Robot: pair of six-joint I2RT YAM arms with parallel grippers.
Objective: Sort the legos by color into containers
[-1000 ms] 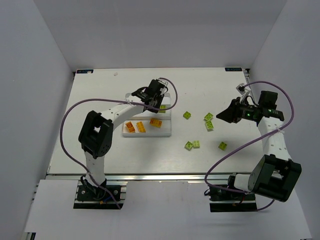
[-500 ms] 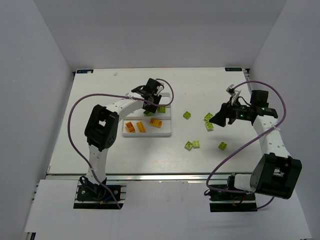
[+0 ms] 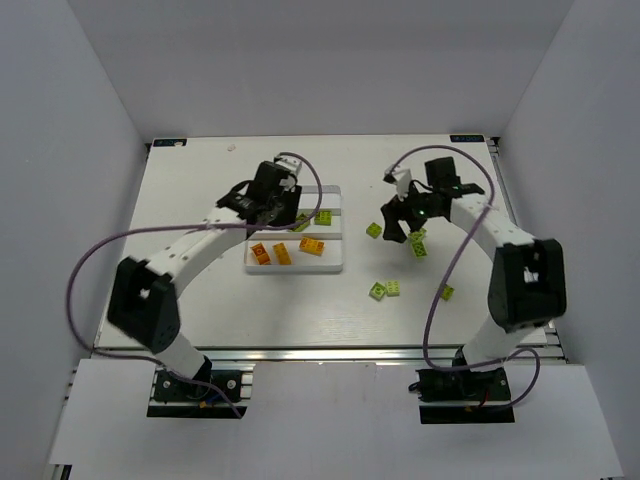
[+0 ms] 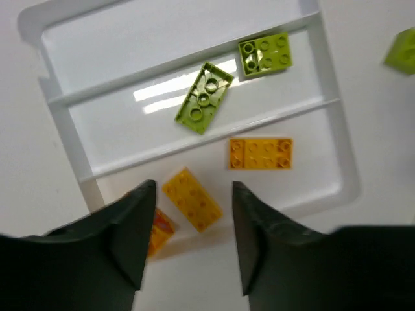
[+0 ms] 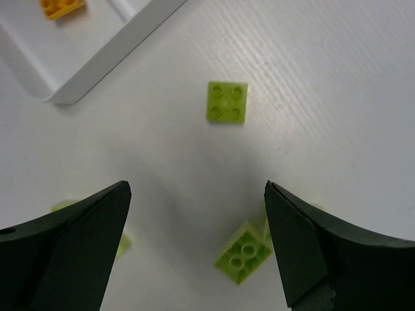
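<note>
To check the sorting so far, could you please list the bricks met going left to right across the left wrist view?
Half-hidden orange brick → tilted orange brick → tilted lime brick → long orange brick → lime brick just above it → loose lime brick at the right edge, outside the tray.

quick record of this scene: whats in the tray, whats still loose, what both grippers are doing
tray: white, three compartments
middle compartment: two sorted lime green legos
near compartment: three orange legos
table: several loose lime green legos, right of the tray
left gripper: open, above the orange legos
right gripper: open, above a square lime green lego
</note>
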